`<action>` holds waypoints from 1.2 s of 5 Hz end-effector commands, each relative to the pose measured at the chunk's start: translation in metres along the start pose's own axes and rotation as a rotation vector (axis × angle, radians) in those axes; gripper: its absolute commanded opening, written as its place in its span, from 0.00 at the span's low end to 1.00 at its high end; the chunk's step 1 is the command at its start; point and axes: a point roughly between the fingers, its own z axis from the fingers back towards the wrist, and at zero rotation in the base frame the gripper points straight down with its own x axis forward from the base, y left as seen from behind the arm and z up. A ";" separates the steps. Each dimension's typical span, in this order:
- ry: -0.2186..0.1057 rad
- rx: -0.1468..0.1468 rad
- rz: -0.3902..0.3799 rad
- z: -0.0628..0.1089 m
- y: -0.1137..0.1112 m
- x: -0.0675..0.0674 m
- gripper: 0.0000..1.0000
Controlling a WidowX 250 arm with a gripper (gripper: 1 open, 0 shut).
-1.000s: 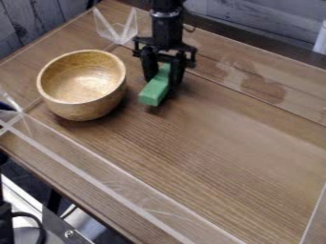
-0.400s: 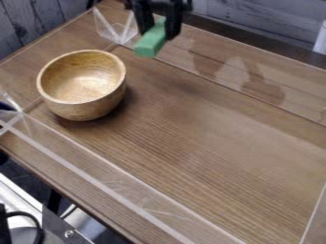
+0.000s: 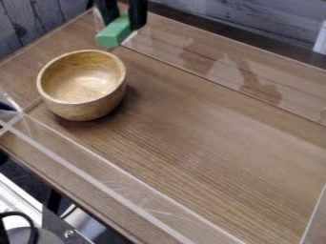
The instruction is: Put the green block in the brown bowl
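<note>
The brown wood-grain table (image 3: 204,133) lies below the jaws. The round light-brown wooden bowl (image 3: 82,84) stands on it, below and left of the jaws. The small bright green rectangular block (image 3: 113,34) hangs clear of the table, clamped between the closed black jaws of the gripper (image 3: 121,21).

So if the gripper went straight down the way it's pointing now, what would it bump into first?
Probably the bare wooden table. The gripper points steeply down, shut on the green block, so the block's low end would likely touch first. The brown bowl seems nearer the camera, though one view leaves depth unsure.
</note>
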 end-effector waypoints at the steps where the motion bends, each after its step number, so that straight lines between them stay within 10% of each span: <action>1: -0.069 0.044 -0.001 0.027 0.016 -0.005 0.00; 4: -0.015 0.093 0.048 0.024 0.072 0.010 0.00; 6: -0.018 0.155 0.069 -0.015 0.065 0.012 0.00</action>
